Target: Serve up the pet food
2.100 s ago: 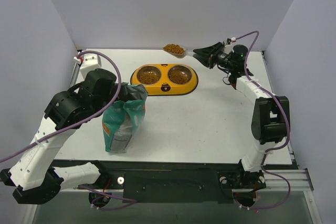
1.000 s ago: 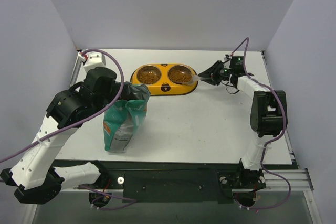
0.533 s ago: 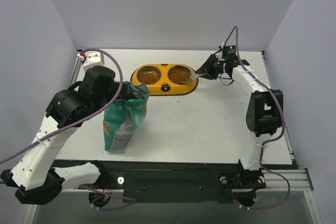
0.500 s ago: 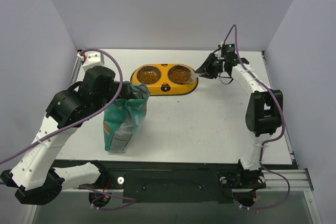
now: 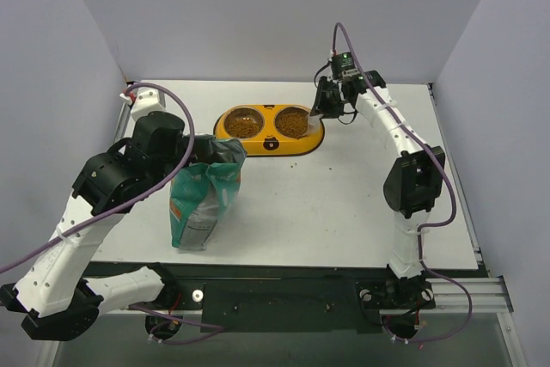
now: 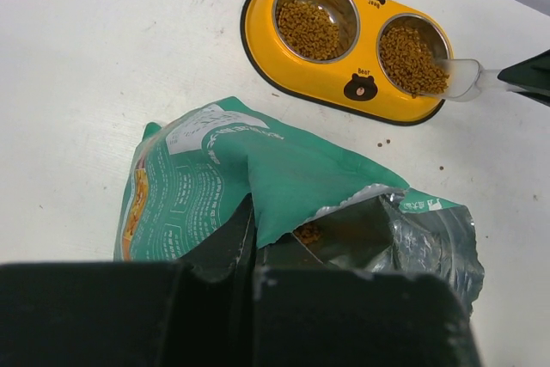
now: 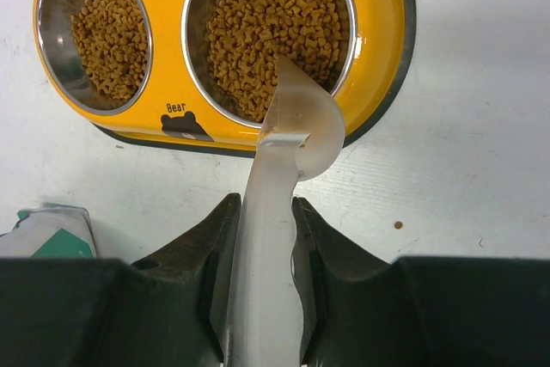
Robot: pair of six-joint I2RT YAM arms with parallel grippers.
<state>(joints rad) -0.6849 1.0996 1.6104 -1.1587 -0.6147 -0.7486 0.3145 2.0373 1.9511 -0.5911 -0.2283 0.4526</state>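
Top external: right arm reaches across the table (image 5: pixel 344 204) to the far side. The right gripper (image 5: pixel 331 100) sits just beside the yellow feeder (image 5: pixel 269 145). The left gripper (image 5: pixel 204 145) is at the top of the teal bag (image 5: pixel 202 204), which stands upright near the table's left side. I cannot read either finger state from up here.

Right wrist: this view settles the right side. The two fingers (image 7: pixel 219 221) are clamped on the flat handle of a translucent scoop (image 7: pixel 296 122). The scoop's cup is rolled onto its side, its lip over the near rim of the right-hand bowl. The pet food (image 7: pixel 279 27) fills that bowl in a heaped brown mass, with a shallower layer in the other bowl. One stray pellet (image 7: pixel 397 224) lies on the table beside the feeder.

Left wrist: the only view into the bag's open mouth, where a small clump of kibble (image 6: pixel 308 232) shows against the silver lining. The dark fingers (image 6: pixel 243 231) appear closed together on the bag's torn top edge. From this side the scoop's cup touches the bowl rim, and more loose pellets (image 6: pixel 382 142) are scattered between feeder and bag.
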